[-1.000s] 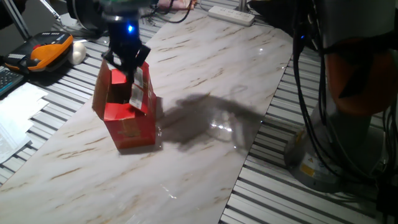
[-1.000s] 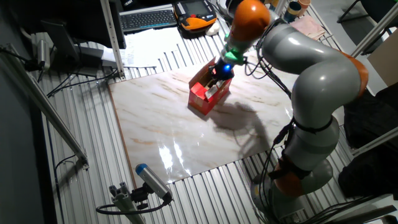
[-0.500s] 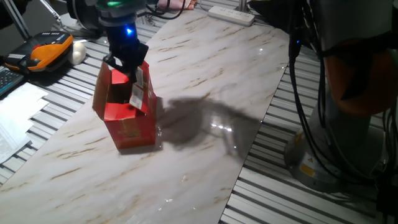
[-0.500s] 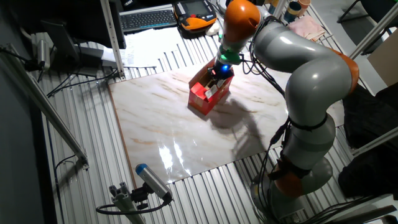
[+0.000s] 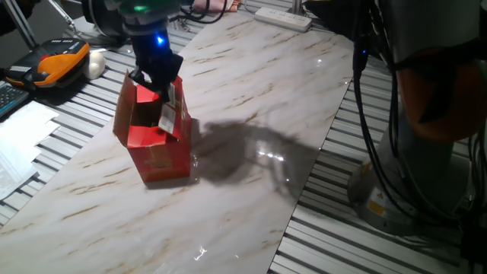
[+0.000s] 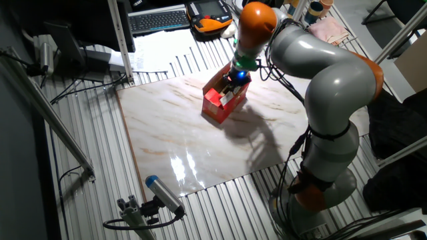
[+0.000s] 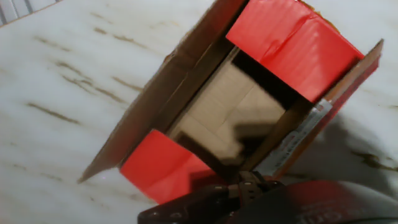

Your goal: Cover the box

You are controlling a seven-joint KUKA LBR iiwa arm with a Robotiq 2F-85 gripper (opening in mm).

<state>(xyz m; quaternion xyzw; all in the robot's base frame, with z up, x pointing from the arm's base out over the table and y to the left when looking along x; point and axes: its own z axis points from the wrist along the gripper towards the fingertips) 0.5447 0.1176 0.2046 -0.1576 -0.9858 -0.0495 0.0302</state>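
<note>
The box (image 5: 157,144) stands on the marble board, red outside and brown inside (image 7: 217,118), with its top open. Two short red flaps (image 7: 292,43) lean partly inward, and the two long flaps stand up. One long flap carries a pale label strip (image 7: 298,140). My gripper (image 5: 157,82) is at the top of the box, by the upper edge of the labelled flap (image 5: 173,110). From the other fixed view the gripper (image 6: 235,79) sits over the box (image 6: 219,107). In the hand view the dark fingertips (image 7: 250,185) meet at that flap's edge, holding nothing.
The marble board (image 5: 251,84) lies on a ribbed metal table. An orange-and-black device (image 5: 57,65), a white object (image 5: 96,65) and papers (image 5: 19,133) lie at the left. A power strip (image 5: 283,17) is at the back. Cables and the arm's base (image 5: 426,152) are at the right.
The arm's upper links have swung a little and its shadow on the board has shifted. The gripper stays at the box's top, and the box and flaps look the same.
</note>
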